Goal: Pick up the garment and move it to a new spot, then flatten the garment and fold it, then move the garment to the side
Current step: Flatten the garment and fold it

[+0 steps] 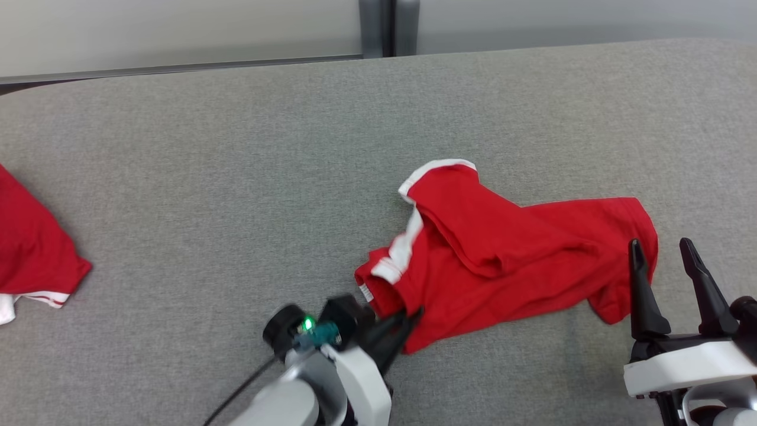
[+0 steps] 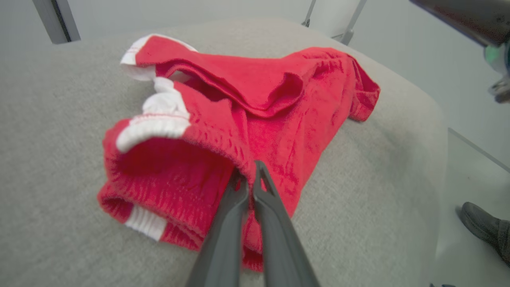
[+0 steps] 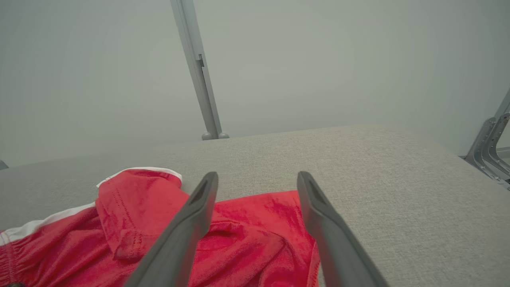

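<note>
**Grey cloth table, garment pinched at its near left corner**

Grey fabric covers the table (image 1: 236, 148). The garment (image 1: 508, 248), red with white trim, lies on its right half toward the robot's edge, bunched in overlapping folds rather than spread flat. The left gripper (image 1: 408, 316) is clamped on a fold at the garment's near left corner, just beside a white ribbed band. The left wrist view shows its two fingers (image 2: 223, 239) pressed together with red cloth between the tips. The right gripper (image 1: 660, 245) hangs over the garment's right end, fingers spread wide and nothing between them.

The step in hand looks like a brief pinch to adjust the cloth rather than the move to a new spot. The pinch seems to take only a thin edge, so a slow, straight lift would show whether it holds before any sideways travel. Lifted by one corner, the cloth would likely hang in a rope and land more crumpled. Bringing the right gripper down to close on the right end would let the garment hang between two holds and make flattening easier. Any carry should be high enough for the trailing folds to clear the table, and should end where bare grey lies all round.

As for containers, the table alone bears anything: the garment and a second red cloth (image 1: 29, 242) at its far left, well apart. Behind stand a pale wall and a grey post (image 1: 387, 26).
</note>
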Available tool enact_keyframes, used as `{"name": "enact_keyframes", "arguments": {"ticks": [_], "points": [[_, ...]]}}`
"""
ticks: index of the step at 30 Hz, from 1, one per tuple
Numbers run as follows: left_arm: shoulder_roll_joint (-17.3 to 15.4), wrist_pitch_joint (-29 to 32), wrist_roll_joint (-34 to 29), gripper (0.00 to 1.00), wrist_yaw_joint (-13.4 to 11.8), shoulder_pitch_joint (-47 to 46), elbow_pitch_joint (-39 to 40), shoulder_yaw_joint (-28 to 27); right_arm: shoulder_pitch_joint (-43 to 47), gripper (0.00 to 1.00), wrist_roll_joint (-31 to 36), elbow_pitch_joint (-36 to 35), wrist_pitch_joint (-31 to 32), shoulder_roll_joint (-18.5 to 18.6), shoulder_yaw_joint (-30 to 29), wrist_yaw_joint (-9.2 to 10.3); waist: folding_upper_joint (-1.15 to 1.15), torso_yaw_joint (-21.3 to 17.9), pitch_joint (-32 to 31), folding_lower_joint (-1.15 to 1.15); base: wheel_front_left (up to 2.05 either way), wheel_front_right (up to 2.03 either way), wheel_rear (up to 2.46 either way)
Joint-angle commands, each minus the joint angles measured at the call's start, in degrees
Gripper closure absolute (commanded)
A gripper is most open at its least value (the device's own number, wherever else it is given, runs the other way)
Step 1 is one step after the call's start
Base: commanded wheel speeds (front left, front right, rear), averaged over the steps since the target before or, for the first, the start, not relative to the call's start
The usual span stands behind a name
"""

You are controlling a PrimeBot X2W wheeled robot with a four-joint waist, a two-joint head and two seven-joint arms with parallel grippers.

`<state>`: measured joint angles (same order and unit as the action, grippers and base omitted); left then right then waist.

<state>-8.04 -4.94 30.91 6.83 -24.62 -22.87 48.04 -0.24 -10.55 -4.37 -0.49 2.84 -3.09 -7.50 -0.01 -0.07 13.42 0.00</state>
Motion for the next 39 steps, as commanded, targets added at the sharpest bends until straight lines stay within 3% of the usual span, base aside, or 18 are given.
{"name": "enact_keyframes", "arguments": {"ticks": [1, 6, 11, 12, 13, 23, 30, 33, 39], "points": [[-1.34, 1.44, -0.34, 1.0, 0.23, 1.86, 1.42, 1.45, -0.36, 0.0, 0.2, -0.25, 0.23, 0.06, -0.27, 0.02, 0.0, 0.81, -0.19, 0.0, 0.0, 0.0, 0.0], [-3.17, 4.9, 0.39, 1.0, -0.34, 6.3, 1.58, 3.97, -0.88, 0.0, -0.06, -0.35, 0.45, 0.03, -0.05, 0.02, 0.0, 1.69, -0.39, 0.0, 0.0, 0.0, 0.0], [-3.39, 3.9, 1.16, 1.0, -2.27, 7.78, 0.04, 2.7, -0.7, 0.0, 0.5, -0.82, 0.87, 0.03, -0.02, 0.02, 0.0, 2.21, -0.81, 0.0, 0.0, 0.0, 0.0], [-3.37, 3.17, 1.11, 0.16, -2.72, 7.89, -0.08, 2.44, -0.56, 0.0, 0.4, -1.03, 0.99, 0.04, -0.13, 0.02, 0.0, 2.37, -0.98, 0.0, 0.0, 0.0, 0.0], [-3.39, 2.13, 0.98, 0.0, -3.24, 7.94, 0.03, 1.95, -0.34, 0.0, 0.7, -1.28, 0.98, 0.03, -0.2, 0.02, 0.0, 2.5, -1.15, 0.0, 0.0, 0.0, 0.0], [-5.83, -6.73, 2.29, 0.0, -10.3, 12.0, 3.51, -4.65, 1.57, 0.0, 0.54, -2.44, 2.34, 0.02, -1.05, 0.02, 0.0, 4.12, -3.95, 0.0, 0.0, 0.0, 0.0], [-8.54, -10.18, 2.07, 0.0, -15.98, 13.11, 11.16, -15.54, 2.53, 0.0, 1.5, -3.29, 3.02, 0.8, -1.06, 0.02, 0.0, 5.16, -4.87, 0.0, 0.0, 0.0, 0.0], [-9.33, -10.25, 0.76, 0.0, -16.91, 12.77, 14.66, -20.45, 2.75, 0.0, 1.71, -3.75, 3.54, 1.04, -0.94, 0.02, 0.0, 5.41, -5.13, 0.0, 0.0, 0.0, 0.0], [-10.63, -10.22, -1.45, 0.0, -15.69, 14.84, 17.38, -26.87, 3.55, 0.0, 2.25, -4.55, 4.33, 1.46, -0.56, 0.02, 0.0, 5.45, -5.92, 0.0, 0.0, 0.0, 0.0]]}}
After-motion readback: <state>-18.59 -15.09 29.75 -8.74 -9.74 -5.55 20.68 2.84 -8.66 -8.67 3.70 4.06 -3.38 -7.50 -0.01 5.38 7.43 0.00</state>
